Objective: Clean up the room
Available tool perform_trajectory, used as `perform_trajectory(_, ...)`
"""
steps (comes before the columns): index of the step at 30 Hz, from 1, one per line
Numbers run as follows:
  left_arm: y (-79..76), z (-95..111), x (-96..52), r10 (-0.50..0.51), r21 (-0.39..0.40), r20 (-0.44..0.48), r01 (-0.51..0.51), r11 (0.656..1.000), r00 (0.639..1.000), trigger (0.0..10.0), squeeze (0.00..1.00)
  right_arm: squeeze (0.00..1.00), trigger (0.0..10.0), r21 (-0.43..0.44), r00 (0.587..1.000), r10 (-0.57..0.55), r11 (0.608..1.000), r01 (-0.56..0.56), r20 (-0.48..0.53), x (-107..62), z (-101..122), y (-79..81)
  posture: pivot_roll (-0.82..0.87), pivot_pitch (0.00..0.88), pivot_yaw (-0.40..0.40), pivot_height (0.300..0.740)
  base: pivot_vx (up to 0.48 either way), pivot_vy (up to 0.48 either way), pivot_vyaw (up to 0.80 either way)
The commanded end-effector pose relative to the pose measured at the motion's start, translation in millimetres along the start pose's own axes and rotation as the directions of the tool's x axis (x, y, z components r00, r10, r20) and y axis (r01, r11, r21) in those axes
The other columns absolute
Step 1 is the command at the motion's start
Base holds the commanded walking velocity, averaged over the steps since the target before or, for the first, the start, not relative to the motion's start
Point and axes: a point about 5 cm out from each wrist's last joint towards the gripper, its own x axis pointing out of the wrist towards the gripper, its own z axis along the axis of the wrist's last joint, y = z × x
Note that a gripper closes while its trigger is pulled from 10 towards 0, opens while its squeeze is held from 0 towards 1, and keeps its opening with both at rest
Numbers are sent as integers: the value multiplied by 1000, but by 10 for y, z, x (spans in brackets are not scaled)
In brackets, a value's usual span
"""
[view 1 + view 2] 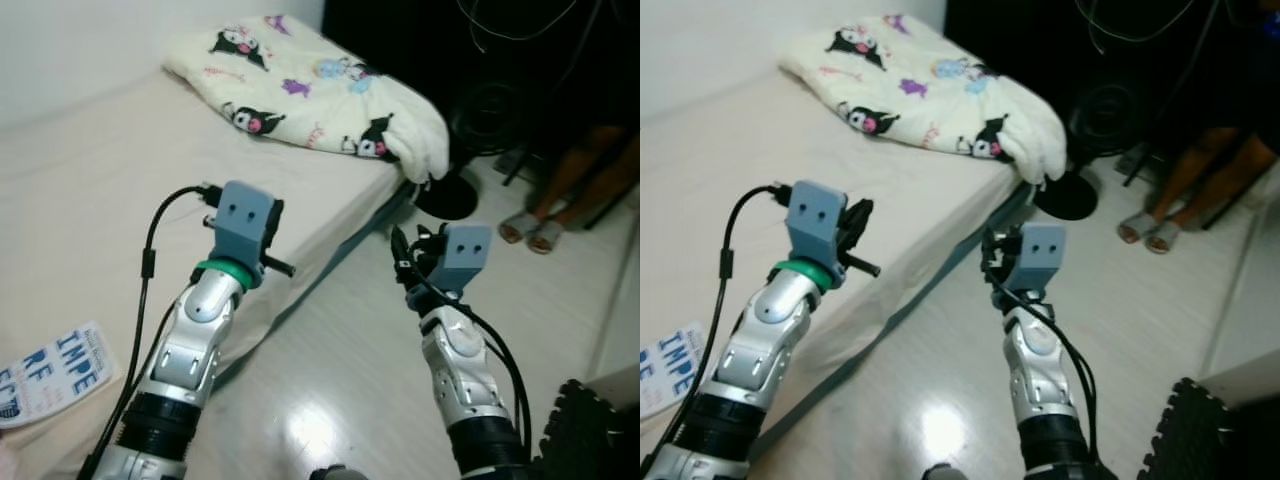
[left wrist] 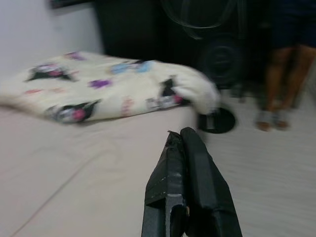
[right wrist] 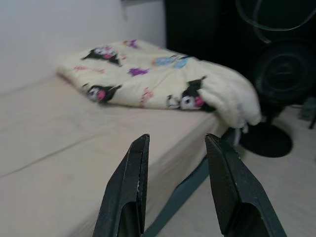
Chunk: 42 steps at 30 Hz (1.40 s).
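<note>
Left claw [image 2: 180, 143], fingers pressed together, hovers over the bed [image 1: 90, 190]; right claw [image 3: 175, 143], fingers apart, hangs above the floor [image 1: 350, 350]. A folded blanket [image 1: 310, 85] lies on the bed's far end.

A wide bed with a plain beige sheet [image 1: 90, 190] is carrying a cream cartoon-printed blanket [image 1: 310, 85] bunched at its far end, one corner hanging over the edge. A white paper with blue lettering [image 1: 55, 372] is lying on its near part. A pale glossy floor [image 1: 340, 370] is lying beside the bed.
</note>
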Motion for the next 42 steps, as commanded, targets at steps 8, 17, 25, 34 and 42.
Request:
perform_trajectory(8, -21, -57, -11, 2, 6, -26, -2, 1000, 1000, 10000, 0, 0, 10000, 1, 999, -11, 1000, 11, -32, -48, -70, -35, -2, 25, 2, 722, 0, 0, -800)
perform_trajectory(17, -21, -57, -12, 9, 4, -26, -9, 1000, 1000, 10000, 0, 0, 10000, 0, 999, -9, 1000, 9, -31, -50, -64, -31, -3, 28, 3, 722, 0, 0, -800)
perform_trajectory(25, -20, -57, -11, 12, -1, -27, -12, 1000, 1000, 10000, 0, 0, 10000, 1, 999, -9, 1000, 9, -32, -52, -67, -26, -2, 31, 3, 722, 0, 0, -800)
perform_trajectory(34, -12, -60, -11, 17, -6, -31, -17, 1000, 999, 10000, 0, 0, 10000, 3, 999, -8, 1000, 8, -33, -54, -72, -16, 0, 33, 4, 722, 0, 0, -800)
perform_trajectory(42, -8, -63, -11, 17, -5, -33, -17, 1000, 999, 10000, 0, 0, 10000, 6, 999, -8, 1000, 8, -33, -51, -73, -11, 2, 30, 6, 722, 0, 0, -800)
